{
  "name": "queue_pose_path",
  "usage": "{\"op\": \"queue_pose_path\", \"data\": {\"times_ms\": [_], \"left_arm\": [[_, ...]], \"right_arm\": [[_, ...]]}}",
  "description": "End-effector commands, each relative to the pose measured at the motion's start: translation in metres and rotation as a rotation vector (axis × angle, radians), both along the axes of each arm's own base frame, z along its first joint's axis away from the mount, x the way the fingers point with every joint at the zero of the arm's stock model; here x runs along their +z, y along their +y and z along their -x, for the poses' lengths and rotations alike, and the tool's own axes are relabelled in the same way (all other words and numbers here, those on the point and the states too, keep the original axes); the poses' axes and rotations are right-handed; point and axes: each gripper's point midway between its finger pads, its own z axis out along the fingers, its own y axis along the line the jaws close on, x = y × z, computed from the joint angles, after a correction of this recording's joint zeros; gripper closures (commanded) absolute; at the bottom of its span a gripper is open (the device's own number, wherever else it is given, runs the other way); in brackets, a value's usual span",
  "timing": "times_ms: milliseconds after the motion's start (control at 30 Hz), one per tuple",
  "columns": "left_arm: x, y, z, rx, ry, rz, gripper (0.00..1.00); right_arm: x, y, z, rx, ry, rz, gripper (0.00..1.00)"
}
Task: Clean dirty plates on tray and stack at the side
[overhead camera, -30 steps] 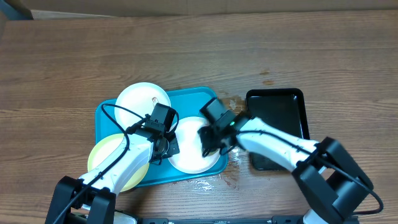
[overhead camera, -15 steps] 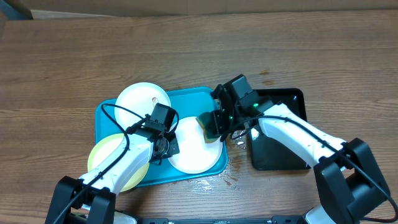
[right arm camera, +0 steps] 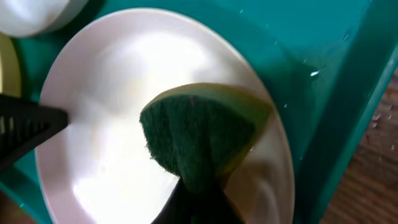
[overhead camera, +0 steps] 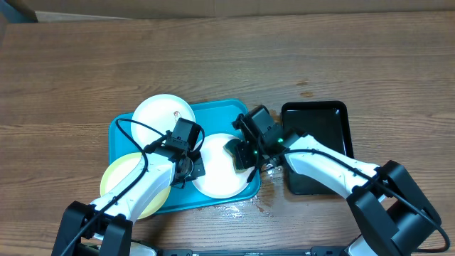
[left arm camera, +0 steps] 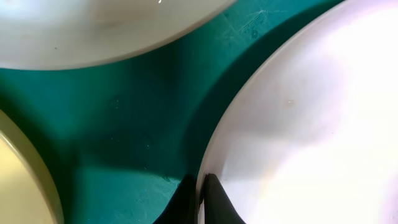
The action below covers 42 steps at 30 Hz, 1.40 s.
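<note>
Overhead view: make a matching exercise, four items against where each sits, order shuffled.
Items:
1. smeared white plate
2. pale yellow plate
3. sponge
4. black tray

Places:
A. on the table, right of the cyan tray
B. cyan tray's corner nearest the left arm's base, overhanging the rim
C. pinched in the right gripper, over the centre white plate
D. cyan tray's far-left corner

Pairs: 1-D, 2-B, 3-C, 4-A
</note>
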Motion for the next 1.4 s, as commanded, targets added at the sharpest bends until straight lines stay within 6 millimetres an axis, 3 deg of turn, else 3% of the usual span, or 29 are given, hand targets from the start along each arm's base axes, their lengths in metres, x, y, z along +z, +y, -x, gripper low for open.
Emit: {"op": "queue_pose_path", "data": {"times_ms": [0,333,567,967,1100,1200,1367], "left_arm": [[-0.009,0.007,0.010,0.011,0.039,-0.029,0.96],[-0.009,0.007,0.010,0.011,0.040,-0.029,0.96],[-0.009,0.007,0.010,0.011,0.041,-0.029,0.96],[-0.009,0.007,0.010,0.011,0.041,-0.030,0.96],[-0.009,0.007,0.010,0.011,0.041,-0.030,0.96],[-0.009,0.008,0.011,0.011,0.045,-0.031,0.96],[-0.009,0.009,0.015,0.010,0.060,-0.036,0.96]], "right_arm": [[-0.002,-0.001,0.000,0.001,-0.037,-0.008,0.96],[-0.024,-0.012,0.022,-0.010,0.036,-0.002,0.96],[-0.013,0.010,0.045,0.074,0.138,-0.150,0.96],[-0.007,0.031,0.056,0.065,0.161,-0.191,0.96],[0.009,0.046,0.039,0.057,0.092,-0.265,0.96],[0.035,0.049,0.014,0.036,0.038,-0.332,0.96],[0.087,0.029,-0.022,-0.023,-0.029,-0.401,0.96]]}}
